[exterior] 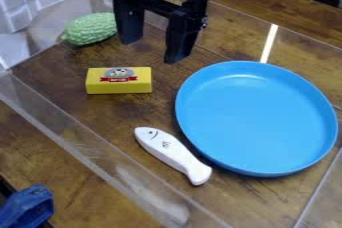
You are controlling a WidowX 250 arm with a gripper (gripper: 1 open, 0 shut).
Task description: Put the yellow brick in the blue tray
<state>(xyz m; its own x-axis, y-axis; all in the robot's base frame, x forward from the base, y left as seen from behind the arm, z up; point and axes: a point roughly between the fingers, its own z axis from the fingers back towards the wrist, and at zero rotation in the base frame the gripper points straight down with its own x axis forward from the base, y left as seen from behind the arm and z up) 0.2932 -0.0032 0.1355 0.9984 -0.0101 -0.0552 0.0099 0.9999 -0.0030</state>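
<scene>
The yellow brick (pixel 119 79) lies flat on the dark wooden table, its red-bordered label with a round emblem facing up. The blue tray (pixel 315 107), a wide round shallow plate, sits to the brick's right with nothing in it. My black gripper (pixel 154 45) hangs above the table just behind the brick, pointing down. Its two fingers stand well apart with nothing between them, so it is open. The right finger (pixel 182 37) reaches lower in the picture than the left one.
A green bumpy gourd-like object (pixel 92 28) lies at the back left, beside the gripper. A white fish-shaped toy (pixel 173 154) rests in front of the tray. A clear plastic wall (pixel 54 122) borders the table's near-left edge. A blue object (pixel 24 208) shows at the bottom left corner.
</scene>
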